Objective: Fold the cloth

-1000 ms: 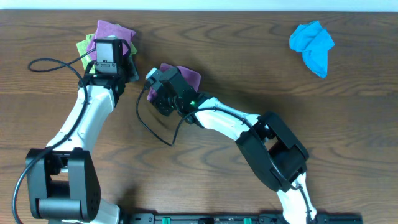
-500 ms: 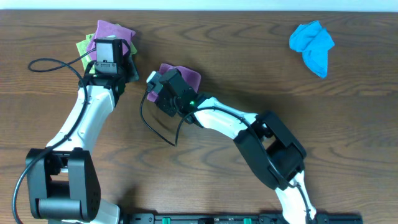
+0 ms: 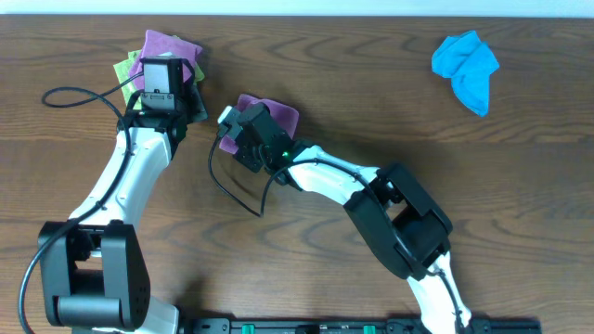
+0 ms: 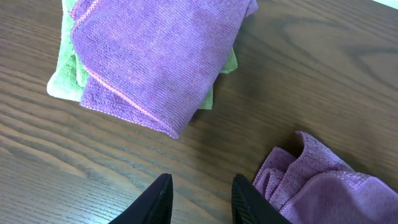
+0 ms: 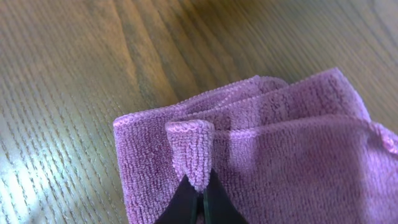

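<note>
The lilac cloth (image 3: 280, 113) lies bunched in rough layers at the table's upper middle, also seen in the right wrist view (image 5: 286, 143) and at the lower right of the left wrist view (image 4: 329, 190). My right gripper (image 5: 202, 198) is shut on a small raised fold of the cloth (image 5: 191, 149) near its left edge; from overhead the right gripper (image 3: 245, 128) covers that side of the cloth. My left gripper (image 4: 199, 193) hovers open over bare wood, between the cloth and the stack to its left, holding nothing; overhead the left gripper (image 3: 167, 88) sits at the upper left.
A second purple cloth (image 4: 155, 56) lies folded on a lime-green cloth (image 4: 62, 84) at the table's upper left (image 3: 167, 46). A crumpled bright blue cloth (image 3: 467, 67) rests at the upper right. A black cable (image 3: 227, 190) loops beside the right arm.
The right gripper's jaws have closed onto a fold of the lilac cloth and the arm has edged slightly left. The left arm has not moved.
</note>
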